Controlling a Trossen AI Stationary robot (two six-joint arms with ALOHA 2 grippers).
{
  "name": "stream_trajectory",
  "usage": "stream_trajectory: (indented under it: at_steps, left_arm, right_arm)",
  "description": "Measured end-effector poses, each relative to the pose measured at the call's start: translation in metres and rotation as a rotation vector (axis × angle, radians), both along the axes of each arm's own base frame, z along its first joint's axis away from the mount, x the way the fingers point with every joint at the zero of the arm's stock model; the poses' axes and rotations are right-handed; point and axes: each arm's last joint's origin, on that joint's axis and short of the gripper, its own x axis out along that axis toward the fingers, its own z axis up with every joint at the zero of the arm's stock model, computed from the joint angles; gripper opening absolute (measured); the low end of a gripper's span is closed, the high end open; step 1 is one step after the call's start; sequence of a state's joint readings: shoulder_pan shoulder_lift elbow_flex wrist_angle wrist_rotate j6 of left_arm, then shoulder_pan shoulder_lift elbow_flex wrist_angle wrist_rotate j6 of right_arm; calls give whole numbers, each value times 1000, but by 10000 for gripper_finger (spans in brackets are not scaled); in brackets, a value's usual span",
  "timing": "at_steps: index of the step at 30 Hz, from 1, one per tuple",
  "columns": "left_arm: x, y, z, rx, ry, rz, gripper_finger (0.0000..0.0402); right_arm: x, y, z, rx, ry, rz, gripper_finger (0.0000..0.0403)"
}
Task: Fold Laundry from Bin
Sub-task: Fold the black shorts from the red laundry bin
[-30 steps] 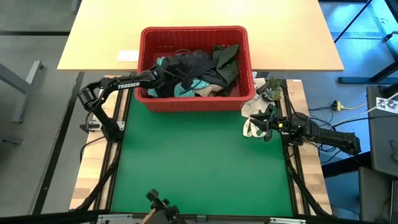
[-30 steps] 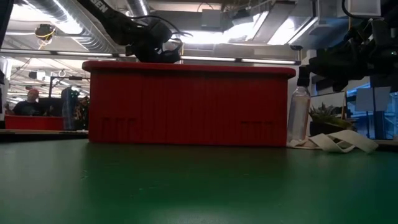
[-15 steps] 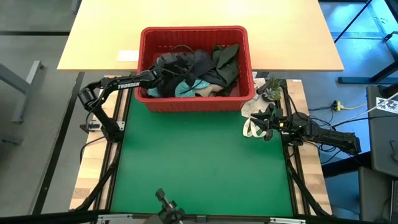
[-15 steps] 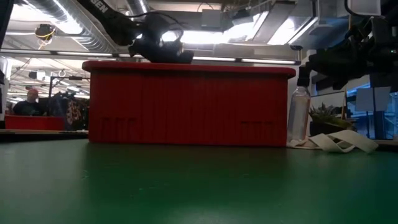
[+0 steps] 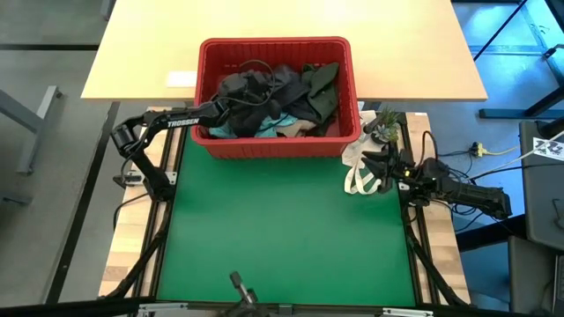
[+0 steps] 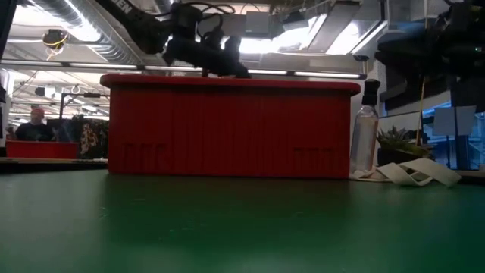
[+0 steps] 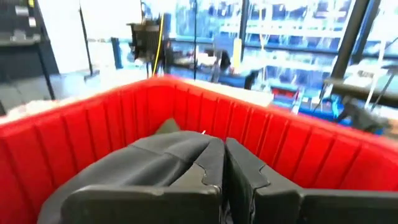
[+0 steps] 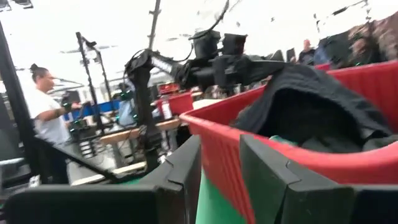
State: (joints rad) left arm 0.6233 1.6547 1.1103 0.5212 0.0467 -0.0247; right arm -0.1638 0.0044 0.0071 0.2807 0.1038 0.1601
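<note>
Bin: bin (image 5: 276, 141), red and ribbed, stands at the far edge of the green mat (image 5: 282, 238), its far part against the pale wood table (image 5: 282, 22); the left gripper is above it, the right gripper is off its right near corner.
Laundry: laundry (image 5: 286, 101) is heaped in the bin; a dark grey garment (image 5: 251, 88) lies uppermost by the left gripper, teal cloth (image 5: 264, 129) shows just below and to the right of that gripper, an olive piece (image 5: 322, 84) lies farther right toward the bin's far right corner, and a tan bit (image 5: 295, 130) sits near the front wall.
Left gripper: left gripper (image 5: 222, 107) reaches over the bin's left wall, fingers (image 7: 186, 177) clenched together on a fold of the dark grey garment; in the low view the gripper (image 6: 198, 47) and the bunched dark cloth stand above the bin's rim (image 6: 227, 79).
Left wrist view: dark cloth sits ahead of the closed fingers, with the bin's red inner wall (image 7: 112, 124) curving beyond it.
Right gripper: right gripper (image 5: 377, 167) hovers over the mat's right edge, fingers (image 8: 180, 171) parted with nothing between them.
Bag: white bag (image 5: 357, 176) with loop handles lies just beside the right gripper, under its tip.
Other things near the right gripper: a small plant (image 5: 383, 126) beyond it, and a clear bottle (image 6: 365, 140) beside the bin's right wall.
Room: a person (image 8: 46, 102) stands past the bin in the right wrist view.
</note>
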Motion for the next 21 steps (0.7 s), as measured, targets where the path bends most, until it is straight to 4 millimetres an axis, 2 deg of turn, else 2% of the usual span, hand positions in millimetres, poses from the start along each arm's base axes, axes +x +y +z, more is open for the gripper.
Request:
stream_trajectory:
  at_steps: [21]
  left_arm:
    - [-1, -9, 36, 90, -382, -110, 0]
  right_arm:
    - [-7, -1, 17, -262, -102, -189, 111]
